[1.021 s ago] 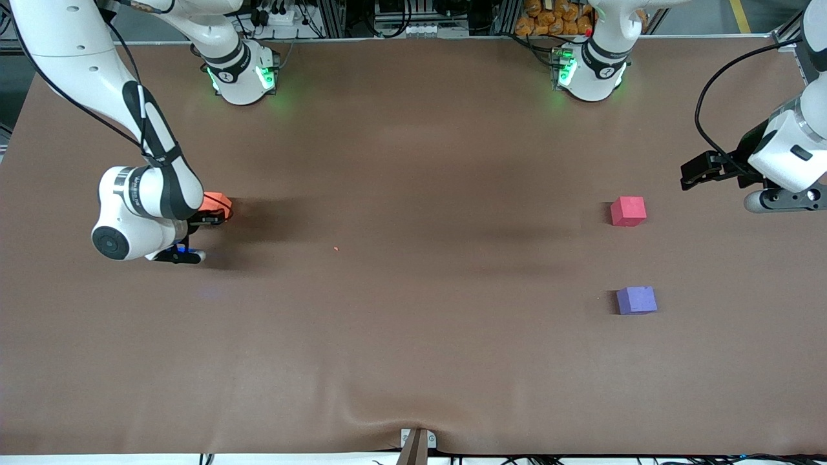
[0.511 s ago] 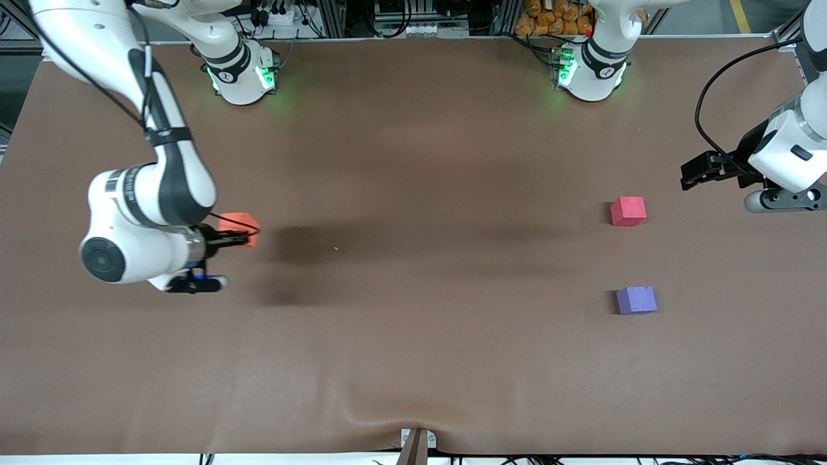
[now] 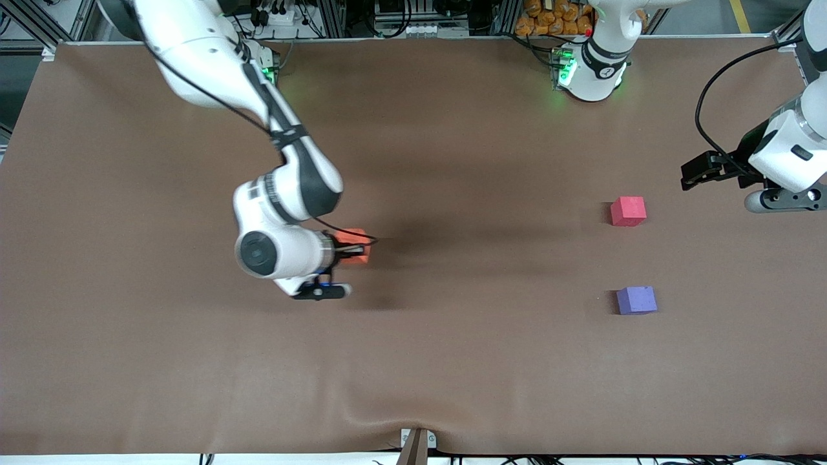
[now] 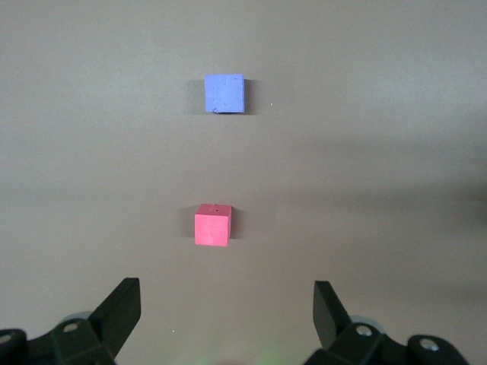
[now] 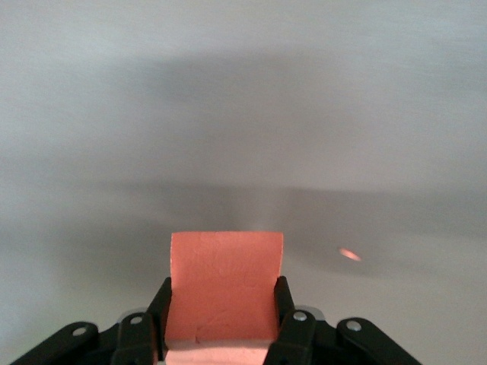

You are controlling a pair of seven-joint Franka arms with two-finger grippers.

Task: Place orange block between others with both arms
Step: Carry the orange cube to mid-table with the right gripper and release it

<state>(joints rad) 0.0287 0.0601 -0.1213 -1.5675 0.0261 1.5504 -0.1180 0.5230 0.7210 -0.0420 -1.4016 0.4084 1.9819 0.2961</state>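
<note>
The orange block [image 3: 355, 253] hangs above the middle of the table, with my right gripper [image 3: 352, 248] shut on it. In the right wrist view the orange block [image 5: 224, 293] fills the space between the two black fingers [image 5: 157, 315]. The red-pink cube [image 3: 628, 211] and the purple-blue cube [image 3: 636, 300] rest on the table toward the left arm's end, the purple-blue one nearer the front camera. My left gripper [image 3: 701, 170] hangs open and empty in the air beside the red-pink cube [image 4: 212, 226], which its wrist view shows with the purple-blue cube [image 4: 224, 93].
A brown mat [image 3: 452, 361] covers the table, with a wrinkle and a small clamp [image 3: 417, 443] at its front edge. A tiny orange crumb [image 5: 350, 254] lies on the mat. Both green-lit bases [image 3: 591, 68] stand along the table's back edge.
My right arm has lifted the orange block and carried it from the right arm's end of the table to over the middle. The left arm has not moved.
</note>
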